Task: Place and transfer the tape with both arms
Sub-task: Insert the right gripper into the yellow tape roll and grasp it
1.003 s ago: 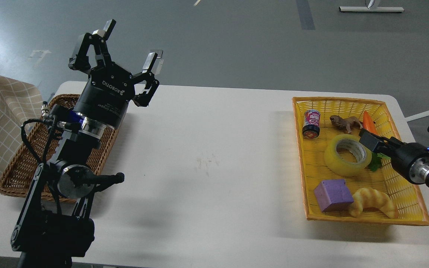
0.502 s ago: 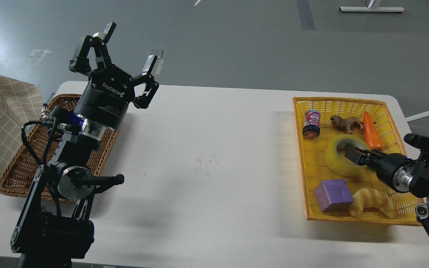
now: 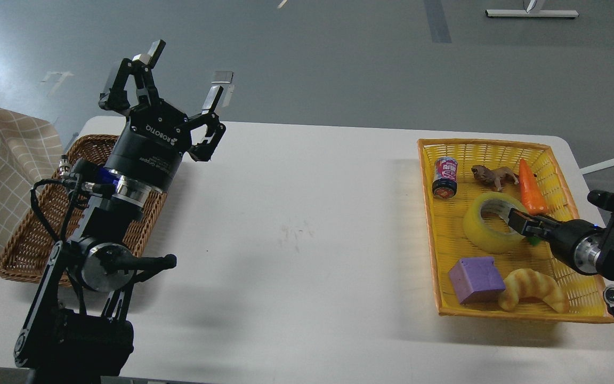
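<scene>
Near the table's right edge, your right gripper (image 3: pixel 520 221) touches the tape (image 3: pixel 493 223), finger spread unclear; left gripper (image 3: pixel 182 74) gapes empty, far off.

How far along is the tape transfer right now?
Nothing looks finished: the tape lies in the yellow basket. In hand: the right gripper is at its rim, grasp unclear. Left: lifting, passing to the left gripper, jaws open, and placing.

"ROBOTIQ" on left end effector (image 3: pixel 182 74) wrist; can (image 3: pixel 444 177) label unreadable.
</scene>
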`<state>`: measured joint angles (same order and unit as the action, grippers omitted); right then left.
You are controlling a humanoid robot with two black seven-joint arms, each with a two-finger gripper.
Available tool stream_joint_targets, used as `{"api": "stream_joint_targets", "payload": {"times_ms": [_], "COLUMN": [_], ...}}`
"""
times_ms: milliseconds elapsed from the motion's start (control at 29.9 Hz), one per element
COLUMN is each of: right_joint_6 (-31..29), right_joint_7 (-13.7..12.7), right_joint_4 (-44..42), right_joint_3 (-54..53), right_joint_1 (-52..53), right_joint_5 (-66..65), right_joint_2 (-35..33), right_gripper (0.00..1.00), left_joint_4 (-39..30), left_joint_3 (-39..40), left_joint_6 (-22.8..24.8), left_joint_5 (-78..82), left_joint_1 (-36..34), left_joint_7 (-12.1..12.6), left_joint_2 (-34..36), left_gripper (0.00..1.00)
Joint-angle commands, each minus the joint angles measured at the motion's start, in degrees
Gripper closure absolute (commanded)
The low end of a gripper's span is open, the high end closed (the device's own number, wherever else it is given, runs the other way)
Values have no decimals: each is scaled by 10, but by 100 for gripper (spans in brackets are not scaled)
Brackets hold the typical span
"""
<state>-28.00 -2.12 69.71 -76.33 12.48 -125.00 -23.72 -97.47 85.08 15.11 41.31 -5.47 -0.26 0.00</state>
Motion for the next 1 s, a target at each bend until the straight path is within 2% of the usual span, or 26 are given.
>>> {"api": "stream_joint_targets", "payload": {"times_ms": [0, 67, 201, 635, 803, 970], "right_joint_6": [0, 1, 4, 7, 8, 8], "right_joint_7": [0, 0, 0, 1, 2, 3], "right_joint_4": [-1, -2, -1, -2, -5, -8], "right_joint_3": [0, 1, 7, 8, 14, 15], "right_joint_1": [-1, -2, -2, -8, -8, -9], "right_joint_5": [0, 0, 0, 0, 0, 0], "right_joint_2": [1, 2, 1, 5, 6, 7], "right_gripper": [41, 48, 55, 56, 67, 70], "left_joint_4": [0, 0, 0, 0, 1, 1], "left_joint_3": [0, 1, 2, 6, 11, 11], "left_joint_6": [-1, 0, 0, -2, -3, -3], "left_joint_5": [0, 1, 1, 0, -1, -1], "left_joint_1": [2, 3, 3, 6, 8, 9], "left_joint_7": [0, 0, 0, -1, -1, -1], "left_joint_2": [0, 0, 0, 0, 0, 0], "left_gripper": [2, 2, 2, 2, 2, 2]}}
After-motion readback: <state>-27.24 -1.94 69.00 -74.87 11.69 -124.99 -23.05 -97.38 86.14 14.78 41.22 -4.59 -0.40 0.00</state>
